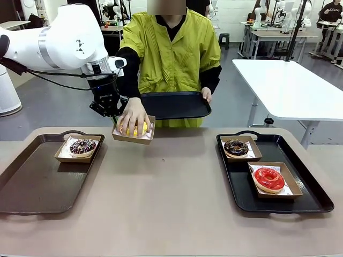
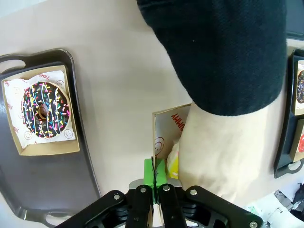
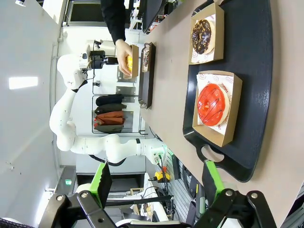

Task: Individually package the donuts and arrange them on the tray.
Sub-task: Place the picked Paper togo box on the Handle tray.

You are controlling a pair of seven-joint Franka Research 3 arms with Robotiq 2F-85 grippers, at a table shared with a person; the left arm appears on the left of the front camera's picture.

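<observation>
Front view: two dark trays flank the table. Right tray point(image 1: 313, 201) holds the boxed chocolate donut point(image 1: 236, 147) and red donut point(image 1: 269, 178); left tray point(image 1: 32, 187) has only the sprinkled donut point(image 1: 82, 146). The yellow donut point(image 1: 134, 129) sits boxed between them under the person's hand point(image 1: 133, 115), its box edge point(image 2: 153, 142) pinched by the left gripper point(image 2: 154, 173). Right gripper point(image 3: 154, 183) hangs jaws apart. Only this box seems left to place.

A tan table point(image 1: 171, 203) carries two dark trays point(image 1: 32, 182) point(image 1: 300, 201); a white table point(image 1: 292, 88) stands behind.
</observation>
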